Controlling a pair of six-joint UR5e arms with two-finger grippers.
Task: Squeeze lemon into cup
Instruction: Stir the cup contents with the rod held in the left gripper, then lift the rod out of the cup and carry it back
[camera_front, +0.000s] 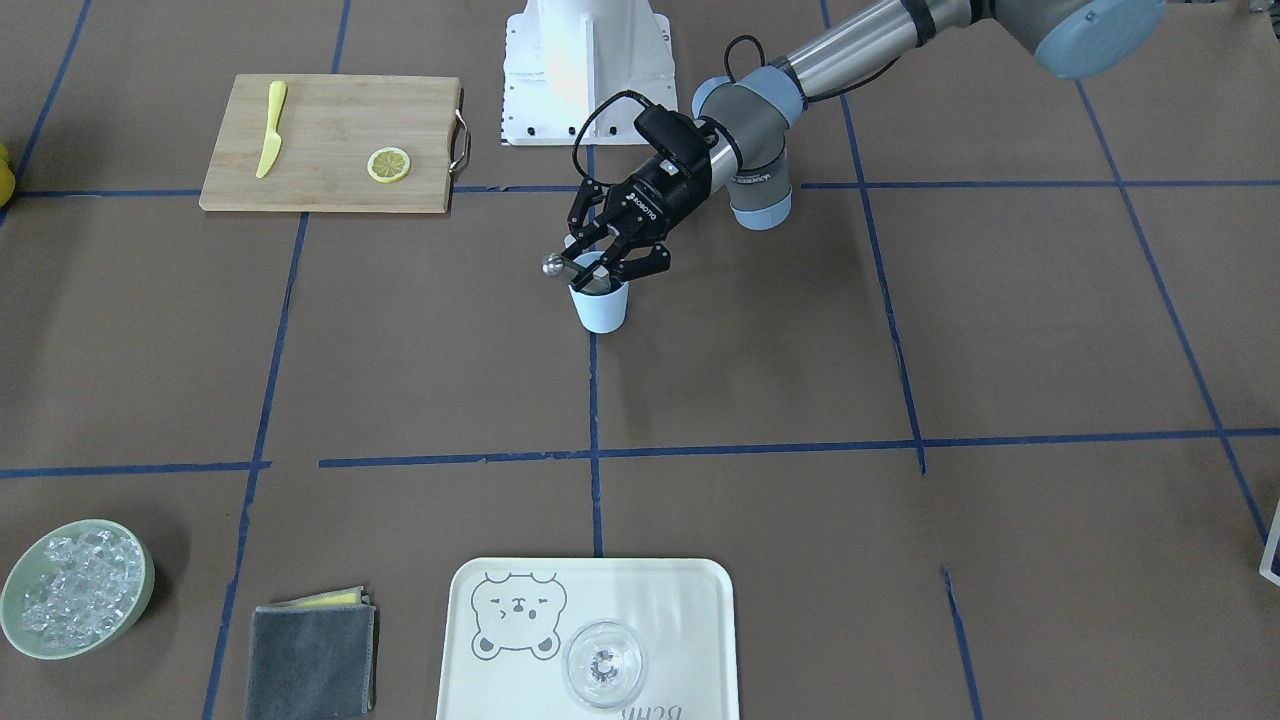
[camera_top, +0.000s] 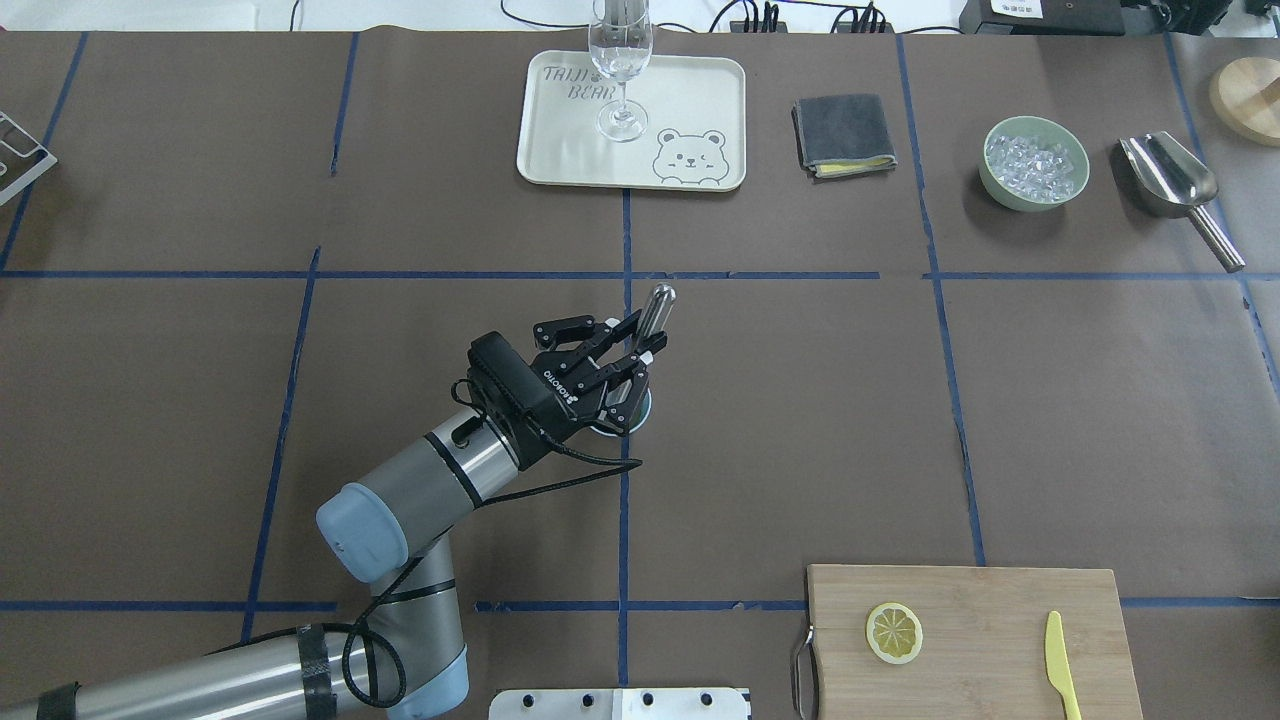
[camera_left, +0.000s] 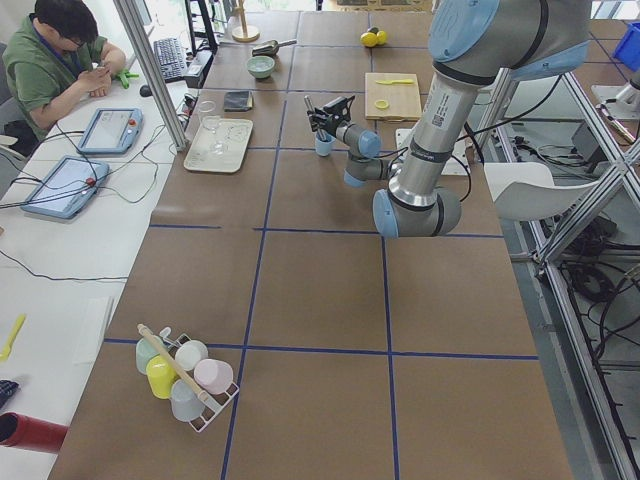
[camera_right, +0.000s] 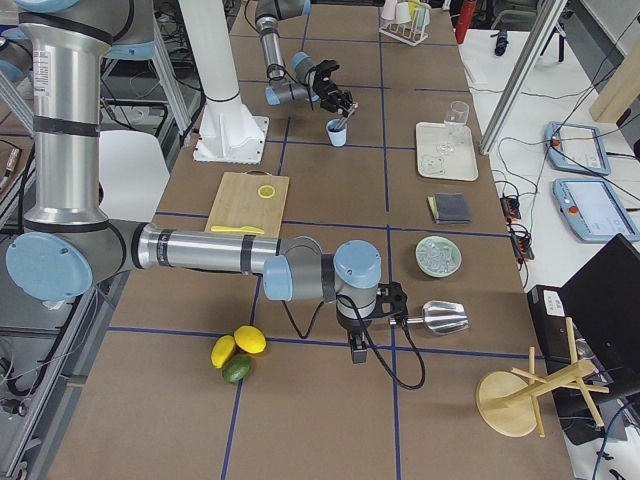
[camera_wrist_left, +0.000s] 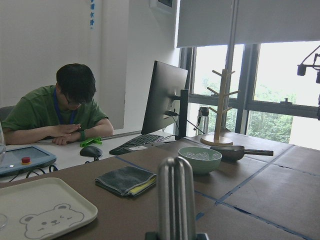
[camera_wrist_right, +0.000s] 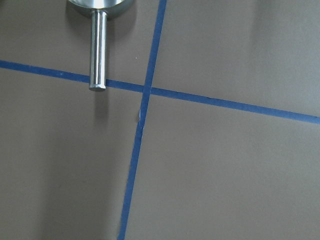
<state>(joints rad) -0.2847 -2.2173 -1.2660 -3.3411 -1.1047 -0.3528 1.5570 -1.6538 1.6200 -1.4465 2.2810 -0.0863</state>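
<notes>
Left gripper (camera_front: 608, 265) sits mid-bench, a bit nearer the robot-side edge, fingers clamped on a metal rod (camera_front: 556, 266). The rod is tilted, with its rounded end sticking out and its other end at the mouth of the light-blue cup (camera_front: 600, 308). The cup stands upright directly under the gripper, and in the overhead view the gripper and rod cover most of it. The lemon slice (camera_front: 389, 165) lies flat on the cutting board (camera_front: 330, 120) at the robot-side edge toward the right end, well apart from the cup. The yellow knife (camera_front: 271, 130) is on the same board, apart from the slice, on the side toward the right end. On the operator-side edge a tray (camera_front: 680, 600) with a clear glass (camera_front: 603, 665) sits about mid-length. From there toward the right end come a folded grey cloth (camera_front: 310, 660), a green bowl (camera_front: 150, 585) of ice and a metal scoop (camera_top: 1170, 175). Right gripper (camera_right: 357, 352) hangs low at the right end, just beside the scoop handle; its fingers are wide open. Whole citrus fruits (camera_right: 240, 345) sit near the right end, robot side. A rack of cups (camera_left: 185, 372) is at the left end, operator side.
</notes>
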